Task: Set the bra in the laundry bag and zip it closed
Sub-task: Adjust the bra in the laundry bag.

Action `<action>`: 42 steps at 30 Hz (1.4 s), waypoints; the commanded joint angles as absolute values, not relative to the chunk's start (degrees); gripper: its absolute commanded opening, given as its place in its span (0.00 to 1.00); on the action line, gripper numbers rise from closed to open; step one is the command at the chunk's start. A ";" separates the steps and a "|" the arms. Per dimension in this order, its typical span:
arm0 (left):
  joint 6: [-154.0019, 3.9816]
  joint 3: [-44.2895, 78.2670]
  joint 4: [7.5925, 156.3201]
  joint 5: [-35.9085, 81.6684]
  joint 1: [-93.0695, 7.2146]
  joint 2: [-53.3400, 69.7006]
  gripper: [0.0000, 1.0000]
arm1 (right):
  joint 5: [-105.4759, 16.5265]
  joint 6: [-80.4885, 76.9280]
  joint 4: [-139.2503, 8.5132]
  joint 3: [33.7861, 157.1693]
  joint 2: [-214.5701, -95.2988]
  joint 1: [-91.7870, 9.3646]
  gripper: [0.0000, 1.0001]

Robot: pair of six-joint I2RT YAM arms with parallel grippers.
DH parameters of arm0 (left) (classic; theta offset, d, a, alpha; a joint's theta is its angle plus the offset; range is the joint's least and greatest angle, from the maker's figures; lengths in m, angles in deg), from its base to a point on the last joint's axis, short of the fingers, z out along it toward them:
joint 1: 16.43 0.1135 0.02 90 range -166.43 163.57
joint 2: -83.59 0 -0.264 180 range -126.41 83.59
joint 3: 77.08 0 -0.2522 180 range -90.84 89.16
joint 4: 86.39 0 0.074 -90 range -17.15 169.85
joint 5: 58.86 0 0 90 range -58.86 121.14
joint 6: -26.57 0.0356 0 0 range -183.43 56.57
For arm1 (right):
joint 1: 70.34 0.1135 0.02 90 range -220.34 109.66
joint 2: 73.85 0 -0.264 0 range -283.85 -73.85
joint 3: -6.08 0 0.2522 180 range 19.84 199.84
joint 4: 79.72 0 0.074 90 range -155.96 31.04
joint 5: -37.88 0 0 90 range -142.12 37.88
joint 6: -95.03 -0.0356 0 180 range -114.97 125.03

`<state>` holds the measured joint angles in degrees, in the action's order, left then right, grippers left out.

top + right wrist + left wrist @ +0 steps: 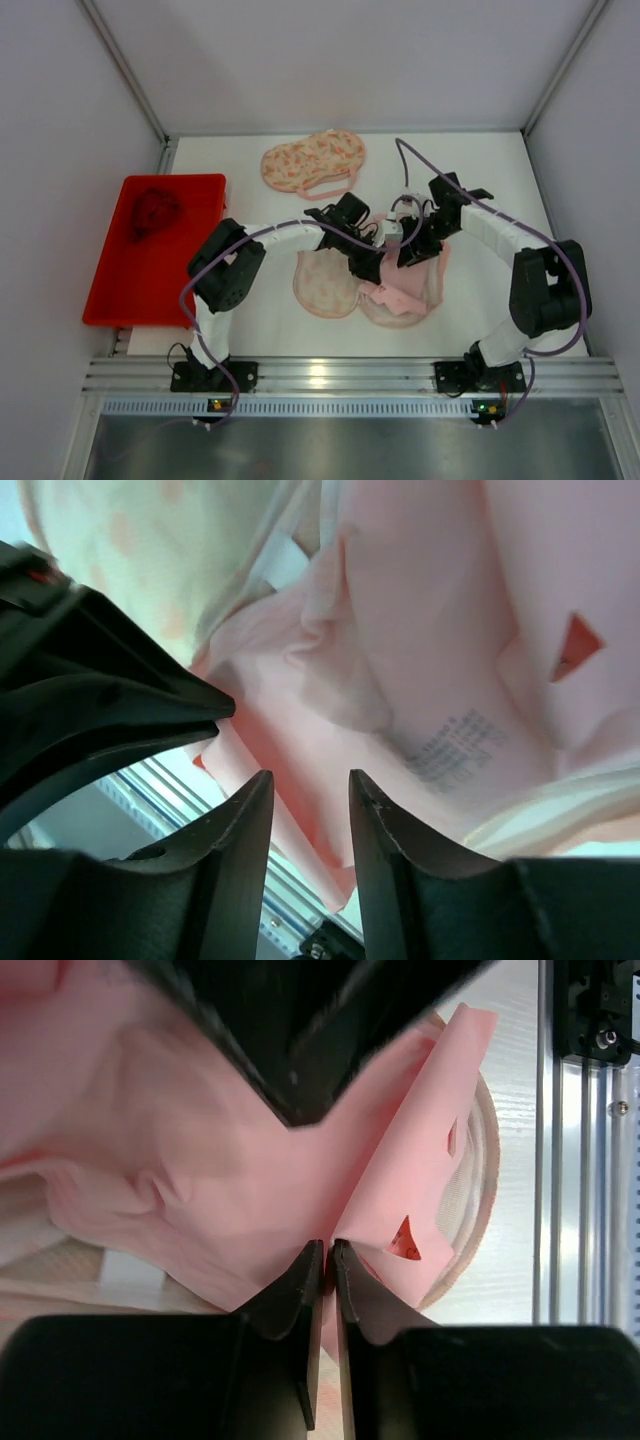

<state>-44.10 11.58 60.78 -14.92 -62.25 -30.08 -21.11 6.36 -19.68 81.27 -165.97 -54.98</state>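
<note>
The pink bra [400,296] lies on the right half of the opened laundry bag [320,285], in the middle of the table [480,170]. The left pincer [326,1256] is almost closed and pinches a fold of the bra. The right pincer [310,785] stands narrowly open just above the same fabric and holds nothing.

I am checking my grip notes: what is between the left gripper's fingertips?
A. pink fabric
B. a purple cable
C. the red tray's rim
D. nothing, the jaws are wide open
A: in the left wrist view, the left gripper is nearly shut and pinches a fold of the pink fabric.
</note>
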 commanded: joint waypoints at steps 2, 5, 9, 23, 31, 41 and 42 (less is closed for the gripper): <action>-52.35 12.52 59.37 -17.21 -63.36 -29.26 0.24 | -21.53 5.30 -21.58 85.15 -161.13 -57.94 0.41; -56.56 12.08 59.29 -16.58 -62.49 -29.79 0.34 | -21.97 5.82 -21.14 85.50 -160.34 -58.82 0.43; -56.59 12.60 59.37 -17.29 -60.99 -25.51 0.40 | -21.71 6.96 -20.96 84.89 -159.11 -59.70 0.43; -24.54 26.30 59.37 -0.07 -69.14 -7.03 0.45 | -14.94 3.11 -26.49 84.09 -164.46 -60.05 0.36; -15.01 26.49 61.74 7.40 -76.19 -10.89 0.45 | -13.88 1.34 -29.58 82.95 -169.30 -59.44 0.34; -13.07 25.70 65.43 9.43 -76.54 -15.38 0.45 | -14.15 1.96 -29.93 81.98 -170.71 -59.18 0.33; -12.98 25.70 65.44 8.91 -76.55 -15.47 0.45 | -14.23 2.05 -30.02 81.98 -170.80 -59.18 0.33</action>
